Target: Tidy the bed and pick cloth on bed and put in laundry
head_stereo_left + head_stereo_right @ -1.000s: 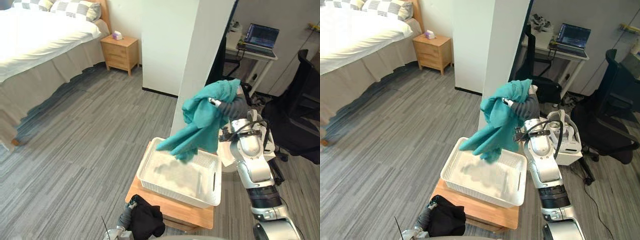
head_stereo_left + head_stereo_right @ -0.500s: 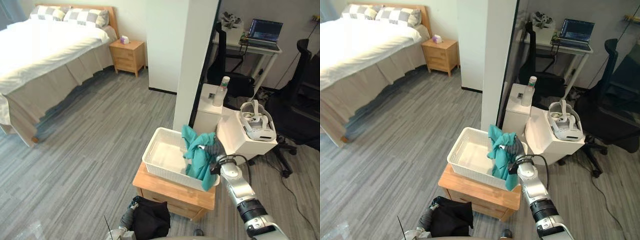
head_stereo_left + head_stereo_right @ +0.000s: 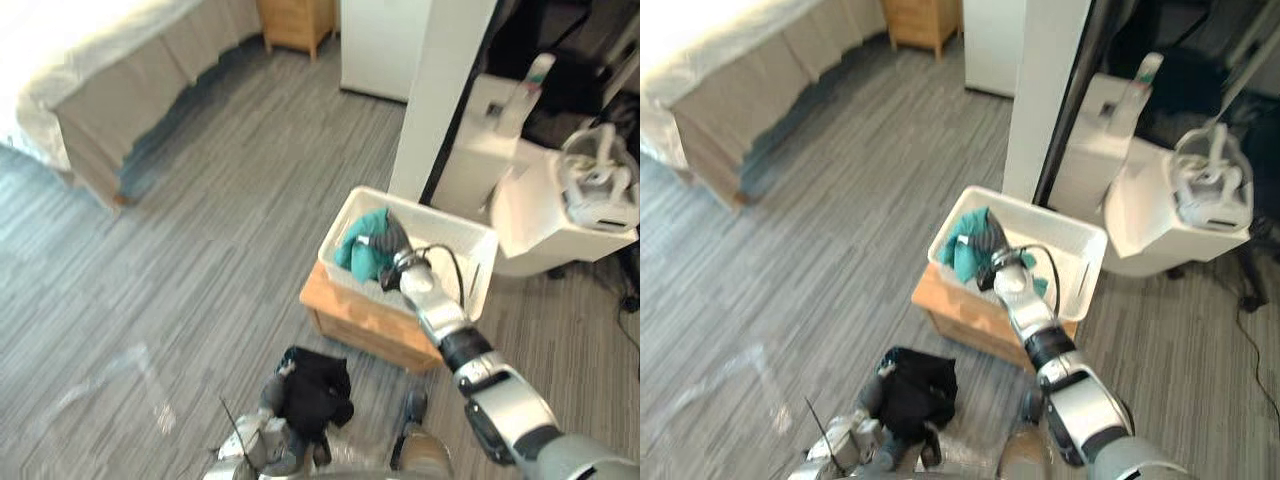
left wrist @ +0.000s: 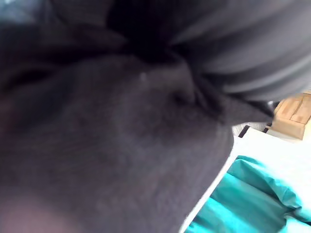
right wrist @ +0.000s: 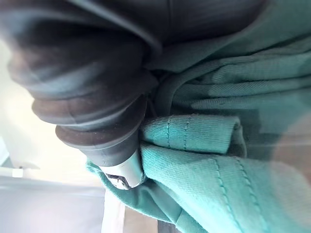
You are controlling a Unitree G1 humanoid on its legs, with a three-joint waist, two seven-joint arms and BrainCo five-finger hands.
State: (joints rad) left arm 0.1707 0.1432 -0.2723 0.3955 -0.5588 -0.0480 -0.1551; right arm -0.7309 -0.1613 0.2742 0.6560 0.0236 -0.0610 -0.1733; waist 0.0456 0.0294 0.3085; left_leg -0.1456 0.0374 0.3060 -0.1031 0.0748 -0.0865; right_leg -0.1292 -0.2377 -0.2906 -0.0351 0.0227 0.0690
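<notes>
- Down into the basket (image 3: 440, 214) has gone our right hand (image 3: 392, 243) with the teal cloth (image 3: 360, 256), which half a second ago hung over the near rim. Our head has tipped down too, so the whole view has shifted.
- We see that hand closed on the cloth, with the folds bunched tight against it. The bundle lies inside the basket at its 9 o'clock end.
- At 3 o'clock from the view's centre, the basket sits on the wooden counter (image 3: 350, 312).
- At 6 o'clock a black cloth (image 3: 318, 388) lies over our left hand (image 3: 274, 388); we cannot tell how that hand is set.
- We judge the teal cloth delivered once it is let go. The black cloth is left to do, and too little of the bed (image 3: 100, 60), at 10 o'clock, is visible to judge it.
</notes>
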